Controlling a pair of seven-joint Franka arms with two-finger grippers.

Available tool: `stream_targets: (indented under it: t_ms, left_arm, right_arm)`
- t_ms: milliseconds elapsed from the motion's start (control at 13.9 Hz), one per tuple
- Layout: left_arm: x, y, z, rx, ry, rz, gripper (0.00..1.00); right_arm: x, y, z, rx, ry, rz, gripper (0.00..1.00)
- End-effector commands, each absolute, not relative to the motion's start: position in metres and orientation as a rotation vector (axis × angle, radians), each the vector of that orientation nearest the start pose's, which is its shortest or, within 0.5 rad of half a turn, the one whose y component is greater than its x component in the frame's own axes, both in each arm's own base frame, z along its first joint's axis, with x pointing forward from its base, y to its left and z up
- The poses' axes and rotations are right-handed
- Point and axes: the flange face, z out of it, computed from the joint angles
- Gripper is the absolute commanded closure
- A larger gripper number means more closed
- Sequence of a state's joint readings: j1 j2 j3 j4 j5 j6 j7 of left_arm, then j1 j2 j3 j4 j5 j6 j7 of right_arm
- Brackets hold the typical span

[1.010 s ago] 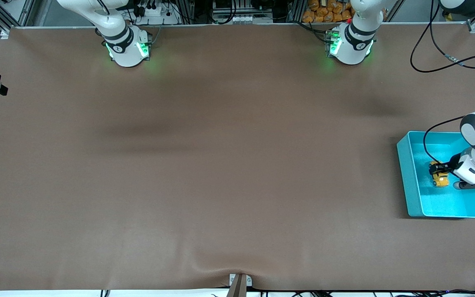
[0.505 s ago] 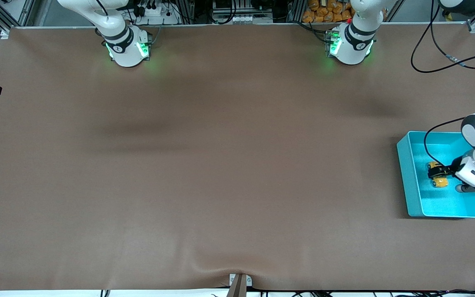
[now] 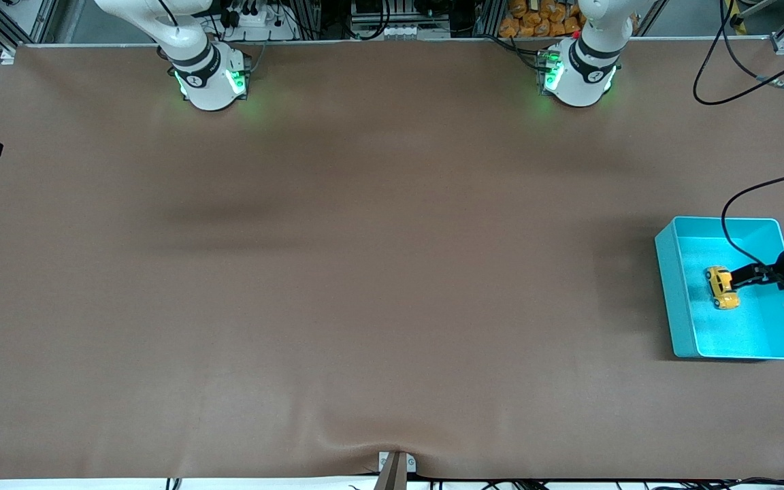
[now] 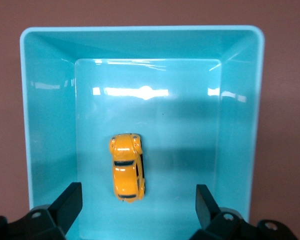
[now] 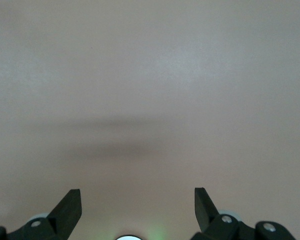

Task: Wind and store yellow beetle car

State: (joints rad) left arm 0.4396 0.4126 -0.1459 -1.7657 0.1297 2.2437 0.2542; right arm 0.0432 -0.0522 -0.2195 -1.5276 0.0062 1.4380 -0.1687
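The yellow beetle car [image 3: 721, 287] lies alone on its wheels on the floor of the turquoise bin [image 3: 667, 292], at the left arm's end of the table. In the left wrist view the car [image 4: 126, 167] sits free in the bin [image 4: 50, 125]. My left gripper [image 3: 746, 284] is open and empty above the bin. In its own view the left gripper [image 4: 138, 200] has its fingers spread wide on either side of the car, not touching it. My right gripper [image 5: 137, 197] is open and empty over bare brown table and waits.
The brown table cover [image 3: 365, 238] is bare apart from the bin. A black cable [image 3: 732, 218] hangs from the left arm over the bin. A small grey bracket [image 3: 395, 466] sits at the table edge nearest the front camera.
My left gripper has let go of the car, opened, and drawn back up toward the left arm's end of the table. The car stays in the bin.
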Motion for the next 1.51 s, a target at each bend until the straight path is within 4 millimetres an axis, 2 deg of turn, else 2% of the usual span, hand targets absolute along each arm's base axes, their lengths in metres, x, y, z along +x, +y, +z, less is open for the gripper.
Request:
stream_targets:
  t_ms: [0,289,433,721,866,1010,1082,1298,1443]
  left_arm:
    - [0.619,0.181,0.374,-3.078,0.001,-0.053,0.0]
    - [0.616,0.125,0.417,-3.087,-0.079,-0.022,0.0]
    - [0.611,0.075,0.44,-3.073,-0.113,0.031,0.0]
    - [0.586,-0.002,0.509,-3.05,-0.177,0.037,0.0]
    - [0.576,-0.032,0.546,-3.063,-0.178,0.044,0.0]
    - [0.568,-0.049,0.577,-3.085,-0.172,0.061,0.0]
    - [0.563,-0.052,0.59,-3.091,-0.164,0.082,0.0]
    - [0.533,-0.045,0.63,-3.099,-0.101,0.098,0.0]
    - [0.524,-0.043,0.639,-3.1,-0.037,0.104,0.0]
  right_arm:
    - [0.516,-0.095,0.667,-3.112,-0.006,0.047,0.0]
    - [0.516,-0.094,0.667,-3.112,-0.003,0.047,0.0]
    - [0.514,-0.095,0.672,-3.111,0.001,0.035,0.0]
    - [0.511,-0.095,0.669,-3.109,0.001,0.09,0.0]
    - [0.508,-0.091,0.666,-3.109,-0.004,0.139,0.0]
    - [0.505,-0.095,0.665,-3.11,0.009,0.169,0.0]
    - [0.504,-0.097,0.673,-3.113,0.016,0.146,0.0]
    - [0.499,-0.116,0.676,-3.111,0.062,0.14,0.0]
    - [0.5,-0.117,0.676,-3.11,0.061,0.139,0.0]
